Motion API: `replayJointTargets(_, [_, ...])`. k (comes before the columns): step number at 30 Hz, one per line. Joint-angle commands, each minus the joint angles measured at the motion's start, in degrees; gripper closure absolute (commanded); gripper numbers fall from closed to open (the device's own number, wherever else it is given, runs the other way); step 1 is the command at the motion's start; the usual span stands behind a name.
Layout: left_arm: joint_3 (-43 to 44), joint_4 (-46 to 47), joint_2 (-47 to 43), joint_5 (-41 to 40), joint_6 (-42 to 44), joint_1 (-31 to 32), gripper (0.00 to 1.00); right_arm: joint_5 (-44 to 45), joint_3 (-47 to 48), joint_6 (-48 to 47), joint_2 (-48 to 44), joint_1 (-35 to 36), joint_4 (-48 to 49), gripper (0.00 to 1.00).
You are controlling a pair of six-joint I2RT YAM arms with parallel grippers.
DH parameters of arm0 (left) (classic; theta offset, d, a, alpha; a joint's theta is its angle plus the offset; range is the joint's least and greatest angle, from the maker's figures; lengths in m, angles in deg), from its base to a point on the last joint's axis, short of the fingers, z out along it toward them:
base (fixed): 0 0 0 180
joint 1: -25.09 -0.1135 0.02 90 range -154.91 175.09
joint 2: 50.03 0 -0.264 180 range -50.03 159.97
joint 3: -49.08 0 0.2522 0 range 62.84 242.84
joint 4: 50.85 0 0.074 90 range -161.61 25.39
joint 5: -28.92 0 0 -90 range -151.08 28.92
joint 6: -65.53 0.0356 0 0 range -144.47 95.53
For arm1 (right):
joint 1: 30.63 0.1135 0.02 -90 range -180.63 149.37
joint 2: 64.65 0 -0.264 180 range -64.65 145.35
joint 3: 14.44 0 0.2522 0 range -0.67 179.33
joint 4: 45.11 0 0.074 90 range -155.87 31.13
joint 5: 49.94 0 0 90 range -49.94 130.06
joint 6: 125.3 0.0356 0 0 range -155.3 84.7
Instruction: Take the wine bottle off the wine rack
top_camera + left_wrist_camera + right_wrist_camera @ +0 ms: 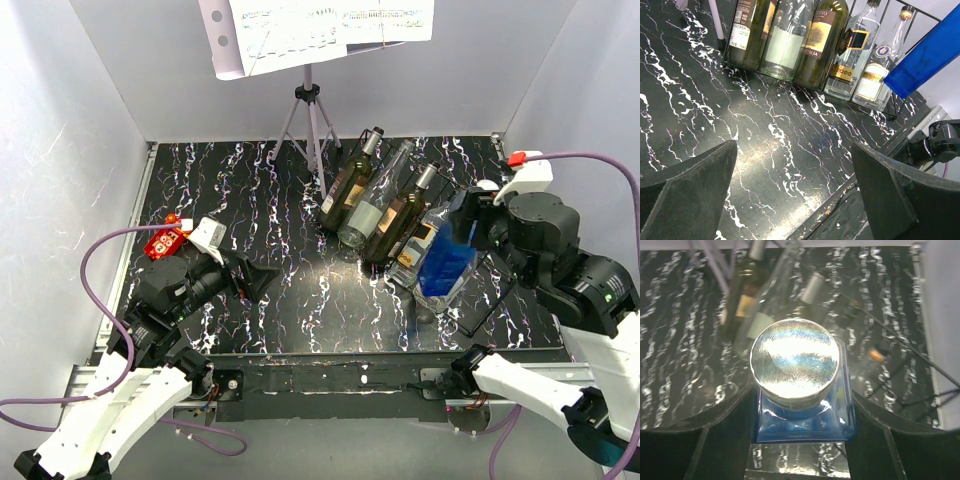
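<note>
A blue square glass bottle [446,264] with a silver cap [794,362] is clamped between my right gripper's [803,426] fingers [715,440], just below the cap. It hangs tilted at the right end of the black wire wine rack [492,298]. In the left wrist view the blue bottle [932,52] slants above the other bottles. Whether its base still touches the rack I cannot tell. My left gripper [262,280] stands wide open and well above the marbled table [790,130], left of the rack, holding nothing.
Several more bottles lean in the rack: a dark one [348,186], a clear one [374,203], another dark one [401,215] and clear labelled ones [847,60]. A grey tripod music stand [311,110] stands behind them. A red object [164,242] lies at the left edge.
</note>
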Motion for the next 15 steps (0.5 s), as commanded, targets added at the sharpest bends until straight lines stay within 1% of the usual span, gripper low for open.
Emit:
replayJointTargets(1, [0.23, 0.24, 0.34, -0.40, 0.64, -0.15, 0.02, -11.32, 0.12, 1.95, 1.07, 1.80, 18.92, 0.99])
replayJointTargets(4, [0.32, -0.02, -0.10, -1.97, 0.64, -0.06, 0.02, -21.85, -7.25, 1.51, 0.54, 3.03, 30.24, 0.99])
replayJointTargets(6, [0.58, -0.98, -0.63, -5.30, 0.55, -0.06, 0.02, -27.31, -12.70, 1.16, -0.07, 4.25, 38.50, 0.99])
replayJointTargets(7, [1.02, -1.51, -0.98, -6.45, 0.46, -0.06, 0.02, -28.47, -16.03, 0.55, -0.34, 5.22, 45.07, 0.99])
replayJointTargets(8, [1.11, -1.86, -1.50, -7.59, 0.55, -0.06, 0.02, -28.83, -20.15, -0.85, -0.51, 6.45, 49.31, 0.99])
replayJointTargets(10, [1.02, -2.22, -2.82, -9.27, 0.37, -0.06, 0.02, -29.01, -24.22, -3.40, 0.36, 8.73, 56.18, 0.99])
replayJointTargets(12, [0.85, -2.57, -4.14, -12.08, 0.11, -0.06, 0.02, -29.80, -25.55, -6.56, 2.02, 10.84, 60.41, 0.99])
replayJointTargets(15, [0.67, -2.66, -6.16, -13.84, -0.15, -0.06, 0.02, -30.50, -26.08, -10.00, 4.93, 13.83, 62.79, 0.99])
